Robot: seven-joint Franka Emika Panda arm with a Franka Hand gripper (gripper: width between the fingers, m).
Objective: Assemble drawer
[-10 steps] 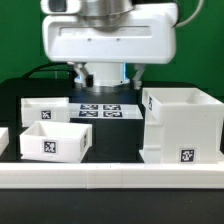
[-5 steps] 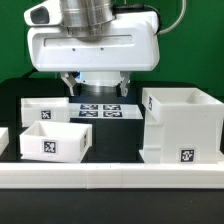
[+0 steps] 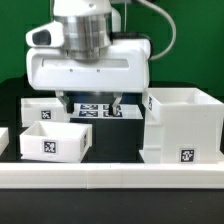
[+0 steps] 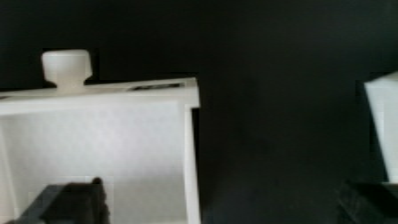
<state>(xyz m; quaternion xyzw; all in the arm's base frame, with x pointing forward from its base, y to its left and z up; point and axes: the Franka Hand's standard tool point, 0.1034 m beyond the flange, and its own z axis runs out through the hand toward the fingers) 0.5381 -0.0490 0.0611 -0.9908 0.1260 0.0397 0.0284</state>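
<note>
Gripper (image 3: 93, 102) hangs over the back of the black table (image 3: 115, 150), fingers spread wide, nothing between them. Its bulky white body hides little of the marker board (image 3: 98, 111). Drawer parts sit apart:
- casing (image 3: 182, 125) at the exterior view's right, open top, tag on its front
- front tray (image 3: 55, 141) at lower left, tagged
- back tray (image 3: 42, 106) behind it, partly covered

White scrap at the left edge is cut off, unidentifiable. Border bar (image 3: 110, 172) crosses the foreground. Wrist view is blurry: a tray (image 4: 98, 130), can't tell which, with a round knob (image 4: 66, 68), seen past the dark fingertips (image 4: 68, 200). A white edge (image 4: 382, 110) is cut off by the frame.
</note>
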